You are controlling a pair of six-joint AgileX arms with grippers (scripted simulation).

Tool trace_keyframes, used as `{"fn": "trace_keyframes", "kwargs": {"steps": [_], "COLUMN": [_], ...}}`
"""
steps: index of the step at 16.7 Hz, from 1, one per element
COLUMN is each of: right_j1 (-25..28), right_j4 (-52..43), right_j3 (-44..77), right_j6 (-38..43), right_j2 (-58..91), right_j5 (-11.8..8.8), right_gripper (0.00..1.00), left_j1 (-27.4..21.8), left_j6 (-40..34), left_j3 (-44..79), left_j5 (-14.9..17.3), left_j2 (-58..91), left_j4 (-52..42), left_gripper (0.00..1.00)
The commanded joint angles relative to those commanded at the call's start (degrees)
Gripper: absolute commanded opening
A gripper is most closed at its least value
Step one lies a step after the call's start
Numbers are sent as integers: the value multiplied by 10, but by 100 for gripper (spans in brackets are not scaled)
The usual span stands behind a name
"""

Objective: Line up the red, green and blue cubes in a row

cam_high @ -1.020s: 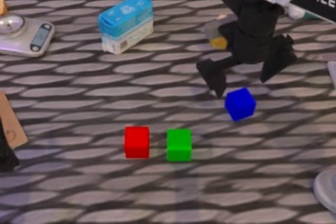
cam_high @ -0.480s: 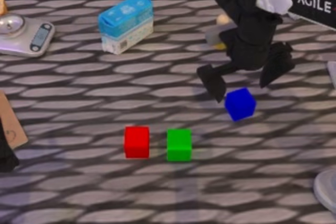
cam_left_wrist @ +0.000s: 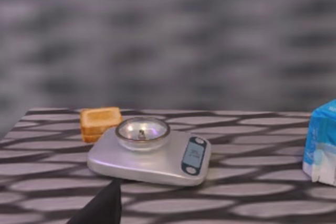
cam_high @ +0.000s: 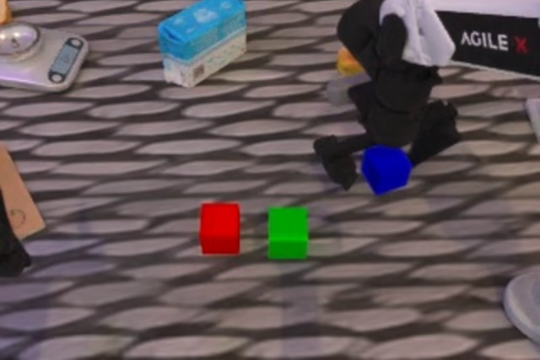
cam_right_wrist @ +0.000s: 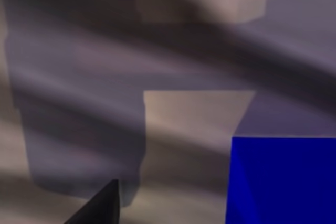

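1. Presently, the right gripper point(cam_high: 384, 162) stands low over the blue cube point(cam_high: 386, 169), fingers spread, one to each side of it; contact cannot be confirmed.
2. Blue cube rests on the table point(cam_high: 126, 292), right of centre, turned askew.
3. Red cube point(cam_high: 219, 228) and green cube point(cam_high: 288, 233) sit side by side, a narrow gap between, left of and nearer than the blue.
4. Left arm point(cam_high: 10, 246) is parked at the left edge; finger state undetermined.

Scale point(cam_high: 42, 58); printed box point(cam_high: 202, 36); toast point(cam_left_wrist: 100, 122).
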Motion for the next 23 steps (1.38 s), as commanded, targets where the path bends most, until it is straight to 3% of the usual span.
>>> {"fn": "trace_keyframes", "kwargs": {"steps": [2, 15, 23], "right_j1": [0, 0, 0], "right_j4": [0, 0, 0], "right_j3": [0, 0, 0], "right_j6": [0, 0, 0], "right_j2": [0, 0, 0], "right_j5": [0, 0, 0], "right_gripper": [100, 2, 0], "left_j1": [0, 0, 0], "left_j6": [0, 0, 0], "left_j3": [0, 0, 0], "left_j5": [0, 0, 0], "left_j2": [0, 0, 0], "left_j4": [0, 0, 0], "left_gripper": [100, 100, 100]}}
